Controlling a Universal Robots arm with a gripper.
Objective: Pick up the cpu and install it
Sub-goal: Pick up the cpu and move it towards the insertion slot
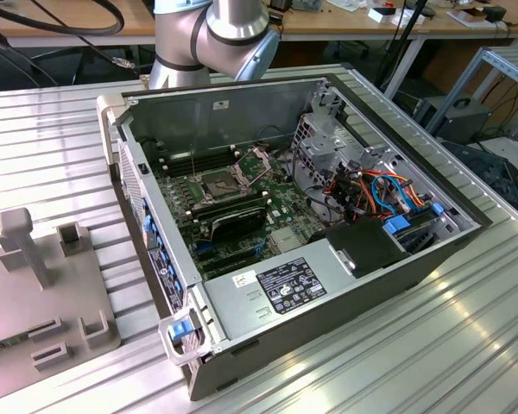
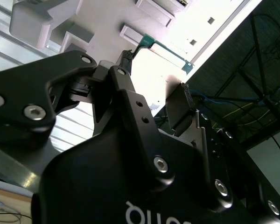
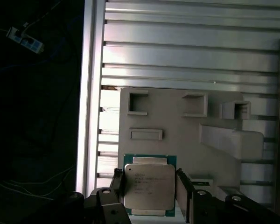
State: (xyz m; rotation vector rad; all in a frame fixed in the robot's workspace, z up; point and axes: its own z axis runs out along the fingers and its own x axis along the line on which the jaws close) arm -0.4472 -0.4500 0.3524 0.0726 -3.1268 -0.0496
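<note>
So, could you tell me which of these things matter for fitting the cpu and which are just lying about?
For the job:
cpu
gripper, right at the cpu
grey holder under it
socket in the computer case

Just lying about:
power supply
orange and blue cables
slatted table

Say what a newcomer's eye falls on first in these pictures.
In the exterior view, the open computer case dominates the ribbed metal table, with its motherboard bared and the dark socket near the middle. In the first wrist view, the cpu, a silver top on a green board, shows right at the gripper, by the edge of the grey fixture plate.
</note>
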